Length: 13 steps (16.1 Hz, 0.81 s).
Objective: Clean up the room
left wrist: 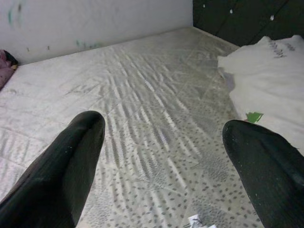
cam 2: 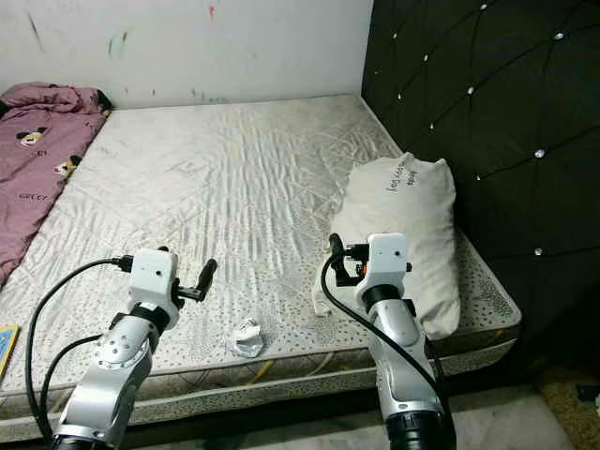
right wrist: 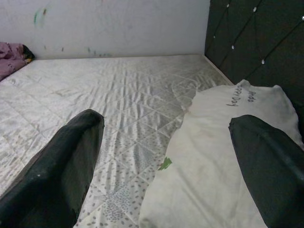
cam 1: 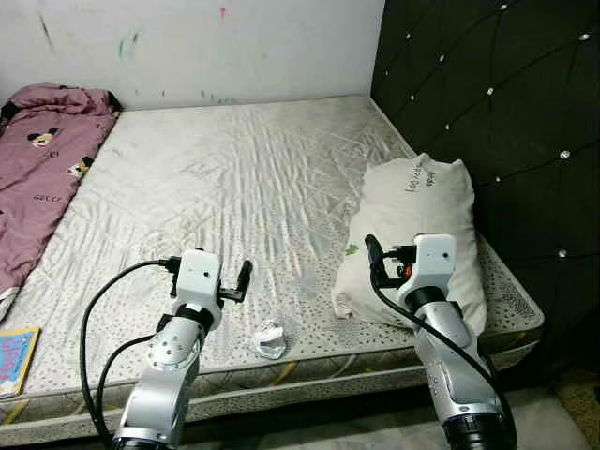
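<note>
Across the frame: bare quilted mattress (cam 1: 234, 187), pale, running up to a white wall (cam 1: 187, 42) marked with small colour smudges at 12 o'clock. At 3 o'clock, black tufted headboard (cam 1: 497, 112) with shiny studs. Beside it, at roughly 4 o'clock on the mattress, white pillow (cam 1: 422, 220) lying lengthwise, with dark handwriting near its top end and a small green scrap (cam 1: 352, 250) at its left edge. At 9 to 10 o'clock, pink blanket (cam 1: 42, 164) with cartoon prints, heaped at the far corner and spilling down the left side. At 8 o'clock, on the mattress's front-left corner, blue book (cam 1: 16, 358), partly cut off by the frame edge. Near 6 o'clock, close to the mattress's front edge, crumpled white wad (cam 1: 270, 339), between the two arms and apart from both.

Left tool (cam 1: 242, 279) raised over the front edge of the mattress, just up and left of the wad, fingers (left wrist: 71, 161) spread wide with nothing between them; mattress and the pillow's corner visible through the gap in the left wrist view. Right tool (cam 1: 375, 262) held at the pillow's near left side, fingers (right wrist: 66, 161) likewise apart and empty; through the gap in the right wrist view, pillow and green scrap just ahead. Contact with the pillow: cannot tell.
</note>
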Tool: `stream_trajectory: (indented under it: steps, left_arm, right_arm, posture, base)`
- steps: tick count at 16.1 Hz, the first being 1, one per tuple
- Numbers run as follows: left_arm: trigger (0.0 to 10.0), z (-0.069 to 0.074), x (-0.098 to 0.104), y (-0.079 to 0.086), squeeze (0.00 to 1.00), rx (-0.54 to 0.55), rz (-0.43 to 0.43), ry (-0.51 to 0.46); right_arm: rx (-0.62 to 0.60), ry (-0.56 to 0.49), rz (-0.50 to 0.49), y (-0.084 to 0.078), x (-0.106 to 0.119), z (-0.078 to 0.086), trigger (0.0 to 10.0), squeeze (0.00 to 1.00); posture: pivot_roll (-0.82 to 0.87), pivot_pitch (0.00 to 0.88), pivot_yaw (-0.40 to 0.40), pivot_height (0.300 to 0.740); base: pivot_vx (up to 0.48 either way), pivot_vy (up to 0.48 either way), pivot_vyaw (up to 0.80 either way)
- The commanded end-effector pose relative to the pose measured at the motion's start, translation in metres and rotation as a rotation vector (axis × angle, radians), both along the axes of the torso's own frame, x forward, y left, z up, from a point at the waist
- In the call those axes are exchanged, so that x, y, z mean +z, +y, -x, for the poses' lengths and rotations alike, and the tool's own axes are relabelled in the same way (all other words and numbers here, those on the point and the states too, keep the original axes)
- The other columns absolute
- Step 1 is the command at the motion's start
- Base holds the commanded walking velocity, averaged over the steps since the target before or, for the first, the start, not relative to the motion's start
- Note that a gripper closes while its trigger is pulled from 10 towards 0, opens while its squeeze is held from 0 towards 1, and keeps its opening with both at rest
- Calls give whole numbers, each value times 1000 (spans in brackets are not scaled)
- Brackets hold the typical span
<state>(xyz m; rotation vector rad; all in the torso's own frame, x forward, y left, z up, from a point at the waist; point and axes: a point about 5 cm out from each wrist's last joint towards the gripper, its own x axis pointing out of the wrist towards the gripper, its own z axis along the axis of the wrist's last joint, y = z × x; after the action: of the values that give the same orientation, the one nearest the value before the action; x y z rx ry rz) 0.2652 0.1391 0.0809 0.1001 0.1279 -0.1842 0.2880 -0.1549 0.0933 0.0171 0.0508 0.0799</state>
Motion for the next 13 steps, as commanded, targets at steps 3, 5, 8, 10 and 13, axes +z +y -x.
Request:
stream_trajectory:
  steps: [3, 5, 8, 10, 13]
  left_arm:
    - [10000, 9, 8, 24, 0, 124, -4, -61]
    - [10000, 13, 5, 41, 0, 271, 64, -38]
    - [10000, 10, 6, 32, 0, 227, 55, -35]
    - [10000, 11, 4, 31, 0, 203, 89, -24]
    - [10000, 9, 5, 26, 0, 172, 85, -26]
  right_arm:
    - [-6, -15, 17, 0, 5, 4, 10000, 0]
    - [-15, -14, 38, -3, 4, 3, 10000, 0]
    - [-11, 8, 33, 0, 0, 2, 10000, 0]
    - [-32, 31, 20, -1, -5, 6, 10000, 0]
    - [-44, 37, 14, -3, -6, 5, 10000, 0]
  posture:
    - [2, 0, 20, 740]
    - [23, 0, 4, 740]
    - [37, 0, -12, 740]
    - [45, 0, -17, 740]
    - [44, 0, -13, 740]
  base:
    - [0, 0, 0]
    - [0, 0, 400]
    - [0, 0, 798]
    - [0, 0, 338]
    - [0, 134, 0]
